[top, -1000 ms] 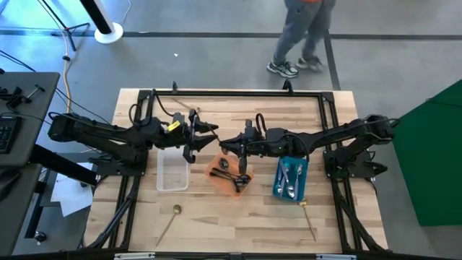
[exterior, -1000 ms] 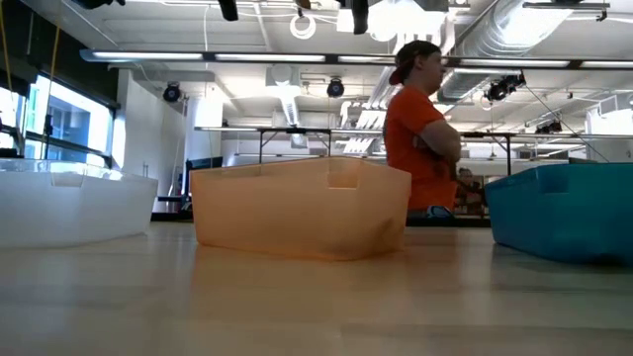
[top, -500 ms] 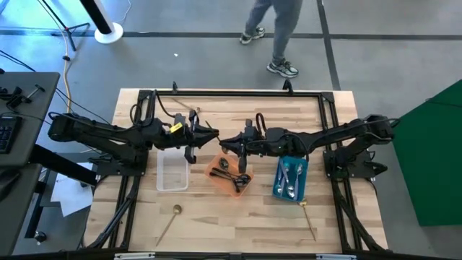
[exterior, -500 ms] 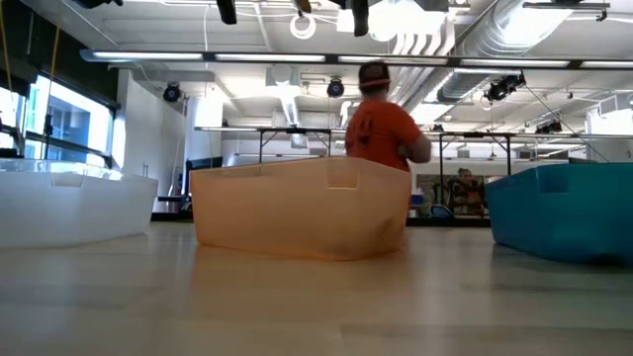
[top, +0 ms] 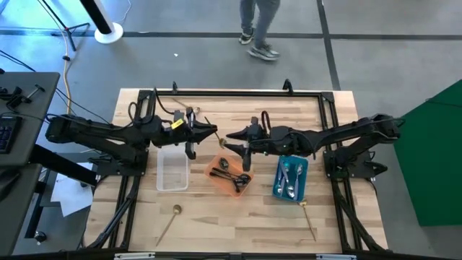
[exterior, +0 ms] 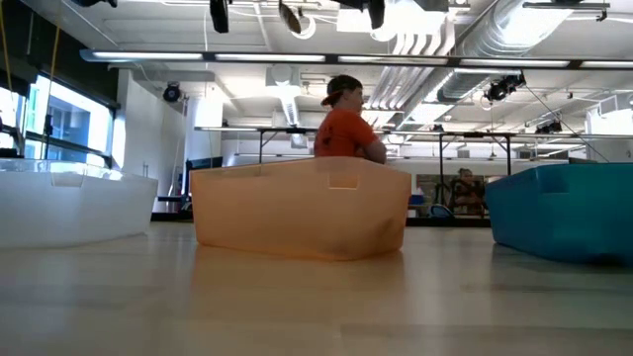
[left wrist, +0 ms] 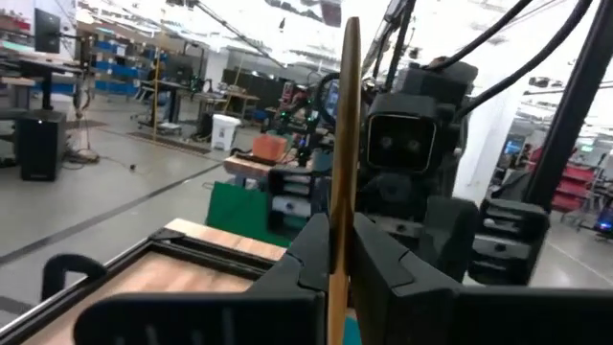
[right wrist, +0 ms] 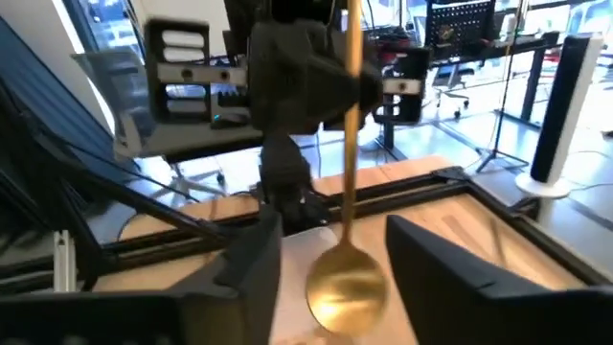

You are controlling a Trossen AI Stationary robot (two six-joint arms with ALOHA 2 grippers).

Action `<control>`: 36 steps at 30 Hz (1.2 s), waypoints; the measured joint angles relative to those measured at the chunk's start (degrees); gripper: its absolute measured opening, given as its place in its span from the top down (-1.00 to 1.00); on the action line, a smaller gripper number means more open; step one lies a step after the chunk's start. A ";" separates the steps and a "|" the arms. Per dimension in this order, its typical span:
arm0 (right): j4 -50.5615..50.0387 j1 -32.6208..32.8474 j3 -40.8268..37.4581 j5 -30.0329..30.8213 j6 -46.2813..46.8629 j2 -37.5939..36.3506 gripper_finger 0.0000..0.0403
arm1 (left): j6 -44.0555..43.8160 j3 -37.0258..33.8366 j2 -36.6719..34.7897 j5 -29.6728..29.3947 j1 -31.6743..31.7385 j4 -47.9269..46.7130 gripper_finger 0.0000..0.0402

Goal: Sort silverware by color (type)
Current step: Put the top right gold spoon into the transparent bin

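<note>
Left tool (top: pixel 209 131) is clamped on a gold spoon's (left wrist: pixel 342 144) handle, held in the air above the counter (top: pixel 238 217) between the two arms. Right tool (top: pixel 232 139) has its fingers (right wrist: pixel 239 264) apart, one either side of the spoon's bowl, high above the orange tray (top: pixel 216 173).

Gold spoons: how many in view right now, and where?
4. One gold spoon is clamped in the left gripper above the table's middle; two lie on the near part of the table, near-left spoon and near-right spoon; one lies on the far-left part, behind the left gripper. More may hide in the trays.
</note>
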 joint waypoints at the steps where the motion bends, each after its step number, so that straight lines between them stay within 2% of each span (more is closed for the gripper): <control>1: -1.47 -0.18 0.00 0.10 -0.71 -0.86 0.17 | 0.12 0.02 -0.64 0.04 0.18 -0.92 0.97; 4: -6.58 -0.89 0.00 0.35 -2.03 -4.06 -0.03 | 2.35 0.00 -3.66 0.30 0.70 -4.62 0.97; 7: -12.45 -1.36 0.00 2.30 -0.59 -7.28 -0.13 | 4.53 0.00 -8.35 0.47 0.69 -9.35 0.97; 13: -22.46 -2.03 0.00 6.16 0.83 -11.93 -0.17 | 3.32 0.00 -19.76 0.59 -1.41 -21.25 0.97; 18: -24.25 -2.03 0.00 8.78 0.86 -12.35 -0.17 | 1.35 0.00 -26.69 -0.40 -5.91 -29.69 0.97; 26: -23.94 -2.03 -0.09 9.97 3.16 -12.29 -0.17 | 1.78 -0.02 -32.40 -10.26 -13.68 -38.25 0.97; 36: -23.96 -2.03 -0.13 10.03 6.02 -12.29 -0.17 | 2.84 -0.02 -33.49 -11.46 -14.25 -39.86 0.97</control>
